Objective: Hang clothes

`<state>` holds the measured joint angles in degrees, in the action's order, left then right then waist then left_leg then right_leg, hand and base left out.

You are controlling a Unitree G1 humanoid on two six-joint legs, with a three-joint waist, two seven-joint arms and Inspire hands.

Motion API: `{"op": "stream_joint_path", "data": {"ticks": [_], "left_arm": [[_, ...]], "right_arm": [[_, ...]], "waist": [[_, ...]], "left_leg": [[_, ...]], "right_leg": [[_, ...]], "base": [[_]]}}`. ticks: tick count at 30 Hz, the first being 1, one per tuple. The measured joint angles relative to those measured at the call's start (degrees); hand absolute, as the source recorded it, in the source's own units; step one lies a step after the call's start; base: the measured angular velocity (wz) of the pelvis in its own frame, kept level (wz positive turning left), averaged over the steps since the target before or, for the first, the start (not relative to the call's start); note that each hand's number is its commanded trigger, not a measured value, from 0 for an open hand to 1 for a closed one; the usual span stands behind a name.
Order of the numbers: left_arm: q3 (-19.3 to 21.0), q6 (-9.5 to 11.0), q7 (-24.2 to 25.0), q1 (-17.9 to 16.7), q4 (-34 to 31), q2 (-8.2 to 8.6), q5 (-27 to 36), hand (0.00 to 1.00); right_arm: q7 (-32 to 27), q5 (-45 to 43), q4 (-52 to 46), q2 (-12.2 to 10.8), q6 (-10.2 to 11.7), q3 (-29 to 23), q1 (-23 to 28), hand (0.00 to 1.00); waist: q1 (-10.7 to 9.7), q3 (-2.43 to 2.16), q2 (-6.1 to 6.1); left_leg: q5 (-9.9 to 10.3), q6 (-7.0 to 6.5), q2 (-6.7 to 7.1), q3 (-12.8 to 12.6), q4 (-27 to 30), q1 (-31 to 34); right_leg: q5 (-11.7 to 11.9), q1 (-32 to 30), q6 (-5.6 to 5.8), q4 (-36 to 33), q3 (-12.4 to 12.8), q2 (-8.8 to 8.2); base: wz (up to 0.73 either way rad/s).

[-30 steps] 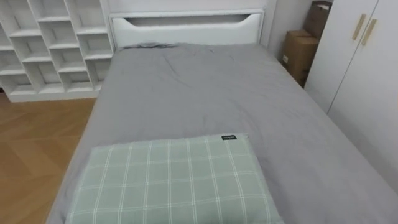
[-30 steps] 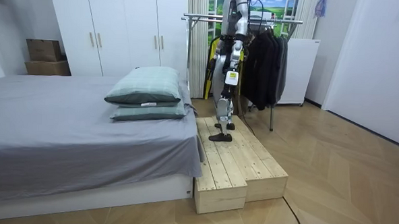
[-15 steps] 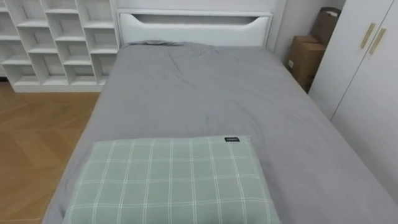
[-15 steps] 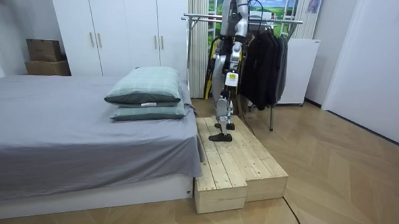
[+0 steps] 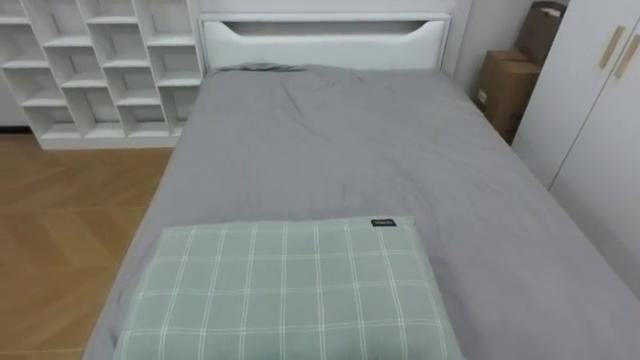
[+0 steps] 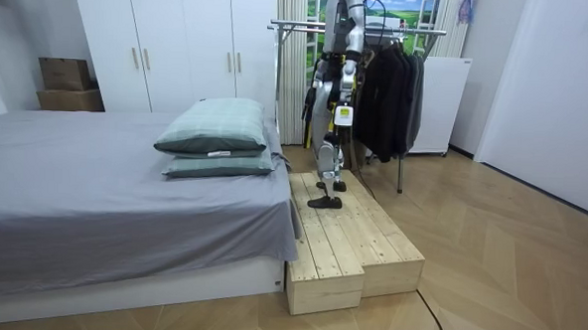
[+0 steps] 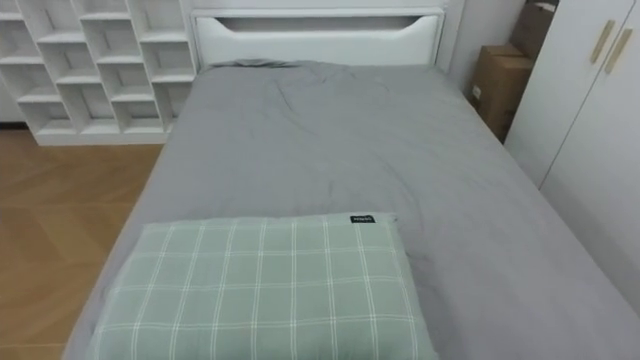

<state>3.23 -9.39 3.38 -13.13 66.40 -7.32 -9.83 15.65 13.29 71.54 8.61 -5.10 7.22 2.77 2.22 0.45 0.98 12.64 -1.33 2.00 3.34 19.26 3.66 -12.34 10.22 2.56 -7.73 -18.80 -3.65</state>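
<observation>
Now the robot stands upright on a pale wooden platform [image 6: 355, 247] at the pillow end of the bed [image 5: 350, 150], and its head camera looks down along the grey sheet. A green checked pillow [image 5: 285, 290] lies nearest, with a small dark label at its far right corner. In the room view it sits on a second pillow [image 6: 214, 166]. At the far end of the bed is a white board [image 5: 325, 40]. White cubby shelves [image 5: 90, 60] stand to the left of it, brown cardboard boxes [image 5: 505, 85] to the right, and white wardrobe doors [image 5: 600, 110] run along the right side.

The dark clothes [image 6: 387, 89] hang on a metal rack [image 6: 300, 27] just behind the robot, well apart from the bed. One hand [image 6: 313, 98] shows at hip height in the room view. I cannot tell whether its fingers are apart or curled, but it holds nothing.
</observation>
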Motion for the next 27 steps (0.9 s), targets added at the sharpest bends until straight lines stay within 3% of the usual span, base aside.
{"op": "stream_joint_path", "data": {"ticks": [11, 27], "left_arm": [[-0.2, 0.2, -0.2, 1.3, -0.5, -0.04, -6.0, 0.00], [-2.1, 0.2, -0.3, 2.2, -0.6, -0.20, -6.1, 0.00]], "right_arm": [[-0.1, 0.3, 0.1, 0.0, 0.0, 0.5, -0.1, 0.00], [0.0, 0.3, 0.9, 0.0, 0.1, 0.4, -0.4, 0.00]], "waist": [[-0.1, 0.09, 0.05], [-0.5, 0.03, -0.27]], "left_leg": [[0.0, -0.01, 0.02, 0.1, 0.0, -0.3], [0.0, 0.00, 0.04, 0.1, -0.1, -0.3]], "right_leg": [[0.0, 0.3, 0.00, 0.0, 0.0, 0.02], [0.0, 0.4, 0.02, 0.1, 0.0, 0.03]], "base": [[0.00], [0.00]]}}
